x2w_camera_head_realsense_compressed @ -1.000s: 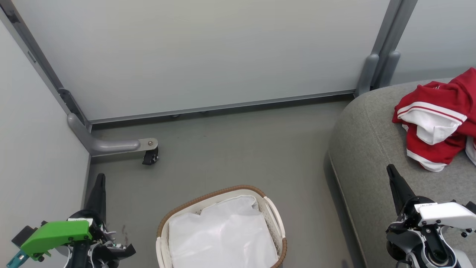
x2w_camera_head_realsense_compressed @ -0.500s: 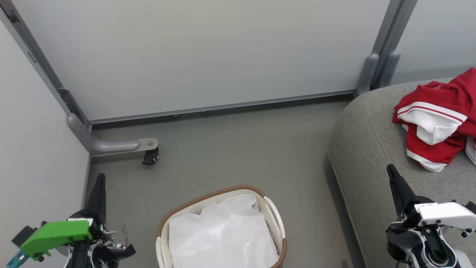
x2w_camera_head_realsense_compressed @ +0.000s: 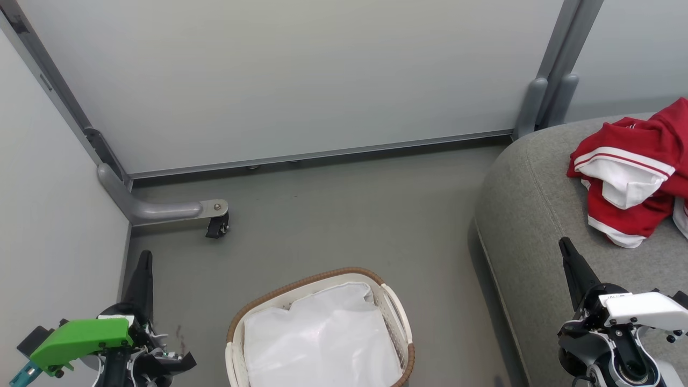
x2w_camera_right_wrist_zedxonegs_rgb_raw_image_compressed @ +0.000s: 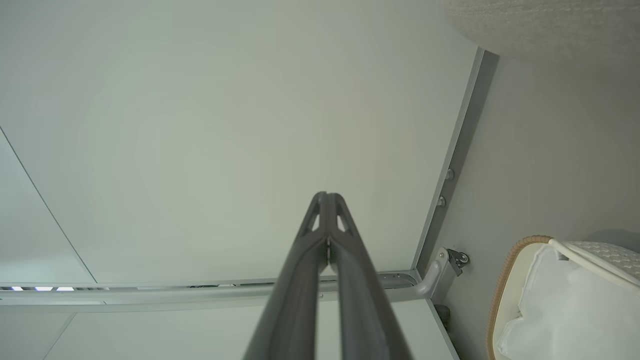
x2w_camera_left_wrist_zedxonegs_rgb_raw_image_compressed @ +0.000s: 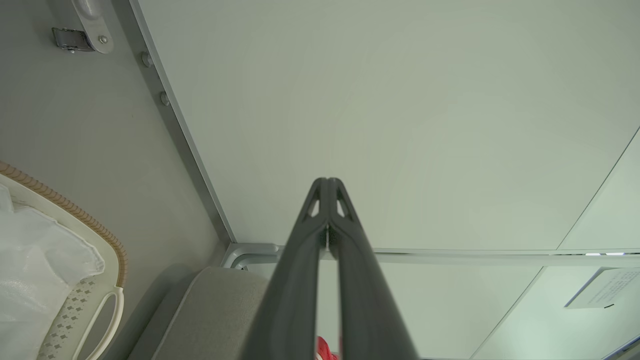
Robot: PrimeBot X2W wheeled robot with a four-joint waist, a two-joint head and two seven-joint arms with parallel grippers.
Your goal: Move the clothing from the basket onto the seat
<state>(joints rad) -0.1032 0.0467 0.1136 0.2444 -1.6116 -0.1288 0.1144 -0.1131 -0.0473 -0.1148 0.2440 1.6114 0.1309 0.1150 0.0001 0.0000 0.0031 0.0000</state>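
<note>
you see clothing (x2w_camera_head_realsense_compressed: 629,177) on the seat (x2w_camera_head_realsense_compressed: 537,215), right of frame. basket (x2w_camera_head_realsense_compressed: 301,282), bottom centre, shows its white liner (x2w_camera_head_realsense_compressed: 322,338). your left gripper (x2w_camera_head_realsense_compressed: 144,257) and right gripper (x2w_camera_head_realsense_compressed: 564,245) are pinched closed, empty.

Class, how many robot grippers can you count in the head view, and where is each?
2. The left gripper is at the lower left, beside the basket; the right gripper is at the lower right, over the seat.

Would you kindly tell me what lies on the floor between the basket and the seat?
The stretch is bare: in the head view, plain grey floor separates the basket from the seat.
</note>
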